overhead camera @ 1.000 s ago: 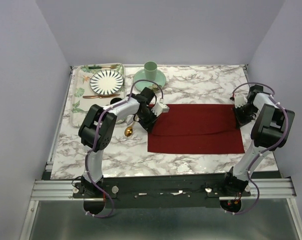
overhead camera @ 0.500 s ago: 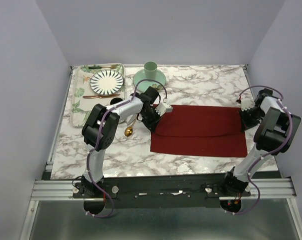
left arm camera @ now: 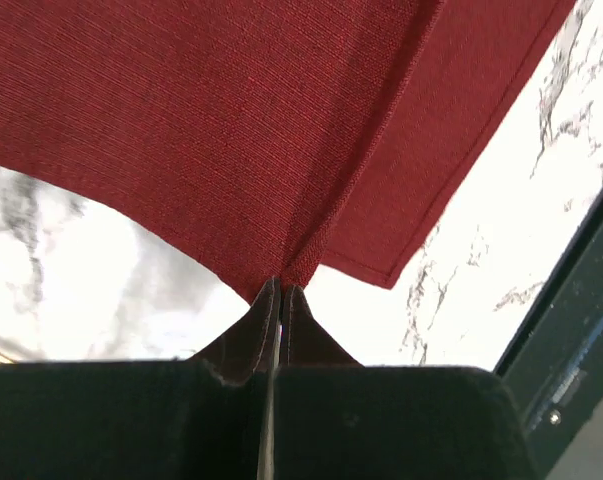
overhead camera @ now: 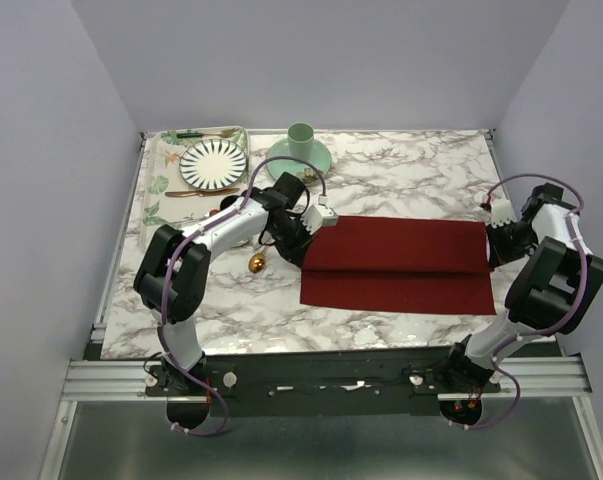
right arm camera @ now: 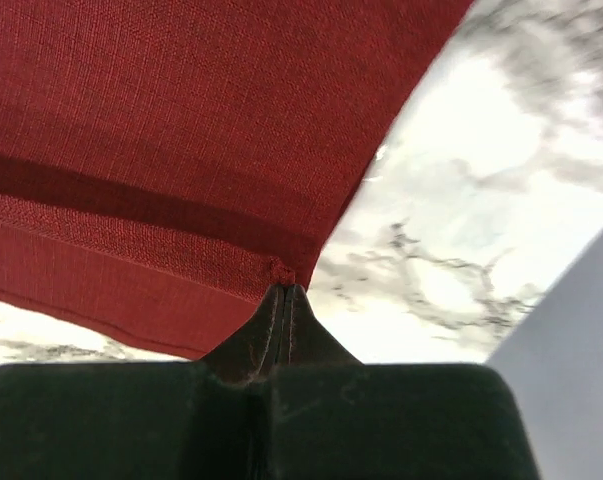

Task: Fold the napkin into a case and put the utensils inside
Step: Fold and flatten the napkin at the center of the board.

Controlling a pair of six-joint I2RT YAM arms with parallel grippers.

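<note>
The dark red napkin (overhead camera: pixel 396 265) lies on the marble table, its far half lifted as an upper layer over the near half. My left gripper (overhead camera: pixel 304 242) is shut on the napkin's left edge (left arm camera: pixel 231 130), fingertips pinching cloth at the fold (left arm camera: pixel 281 288). At the right end, my right gripper (overhead camera: pixel 490 245) is shut on the napkin's corner (right arm camera: pixel 286 288), with red cloth (right arm camera: pixel 161 150) stretched ahead of it. A gold spoon (overhead camera: pixel 256 263) lies on the table just left of the left gripper.
A floral tray (overhead camera: pixel 156 185) at the far left holds a striped plate (overhead camera: pixel 213 163), a green-handled utensil (overhead camera: pixel 199 134) and a brown-gold utensil (overhead camera: pixel 193 193). A green cup on a saucer (overhead camera: pixel 300 146) stands behind the napkin's left end.
Both grippers stayed shut on the cloth and rose a little; the right one also shifted slightly right and toward the near edge. The napkin moved with them, and the right arm's elbow swung outward.
</note>
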